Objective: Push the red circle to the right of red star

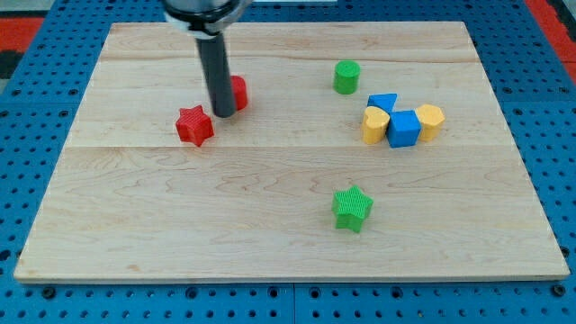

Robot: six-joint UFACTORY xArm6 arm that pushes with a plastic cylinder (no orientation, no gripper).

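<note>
The red star (194, 125) lies on the wooden board's left half. The red circle (238, 92) sits just up and to the right of the star, partly hidden behind my rod. My tip (222, 114) rests on the board touching the circle's left side, between the circle and the star, a short gap from the star.
A green cylinder (346, 77) stands at the upper middle. A blue triangle (382, 103), a yellow heart (375, 124), a blue cube (404, 129) and a yellow block (431, 120) cluster at the right. A green star (352, 208) lies low in the middle. The wooden board (135, 225) has its edges all around.
</note>
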